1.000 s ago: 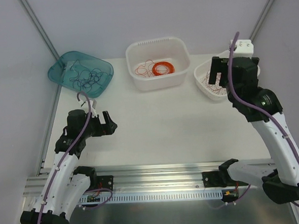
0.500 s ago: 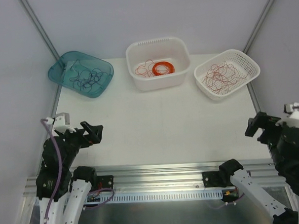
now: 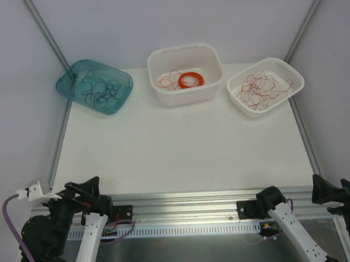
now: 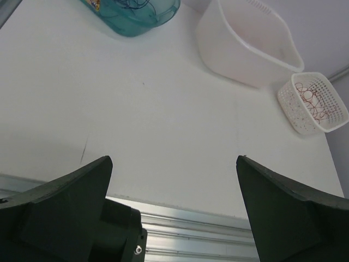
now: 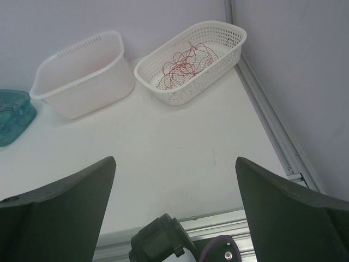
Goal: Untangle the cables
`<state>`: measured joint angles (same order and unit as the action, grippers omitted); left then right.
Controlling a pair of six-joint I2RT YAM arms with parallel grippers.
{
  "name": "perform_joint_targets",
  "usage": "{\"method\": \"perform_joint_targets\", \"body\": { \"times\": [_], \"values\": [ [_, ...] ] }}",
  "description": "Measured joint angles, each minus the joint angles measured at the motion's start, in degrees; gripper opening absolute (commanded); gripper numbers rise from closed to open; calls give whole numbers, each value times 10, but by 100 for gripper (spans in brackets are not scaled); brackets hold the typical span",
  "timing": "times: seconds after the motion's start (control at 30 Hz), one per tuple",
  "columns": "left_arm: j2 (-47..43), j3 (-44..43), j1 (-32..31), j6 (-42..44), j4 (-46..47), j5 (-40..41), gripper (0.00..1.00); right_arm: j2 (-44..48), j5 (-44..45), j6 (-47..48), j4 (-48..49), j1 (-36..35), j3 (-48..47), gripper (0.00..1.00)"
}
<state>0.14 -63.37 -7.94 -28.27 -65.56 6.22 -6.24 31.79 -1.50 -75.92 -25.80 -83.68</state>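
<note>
White table (image 3: pixel 182 148) carrying three containers close together in a row along its far edge — a teal plastic bin (image 3: pixel 70 85) at the left corner, a solid-walled white tub (image 3: pixel 185 96) at centre, a white perforated basket (image 3: pixel 251 110) at right.

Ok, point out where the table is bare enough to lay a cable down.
The whole white table from the three containers down to the near metal rail is bare. The far edge is crowded: teal tray, deep tub and mesh basket, each holding cables, with only narrow gaps between them.
</note>
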Motion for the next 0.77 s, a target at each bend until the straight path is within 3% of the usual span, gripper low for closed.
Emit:
{"method": "perform_joint_targets", "body": {
  "times": [0.3,0.77],
  "values": [
    [0,-11,0,-49,-103,19,99,31,-16,0,-9,-4,-2,97],
    [0,-16,0,-88,-115,33,99,40,-28,1,-11,-11,6,97]
  ]
}}
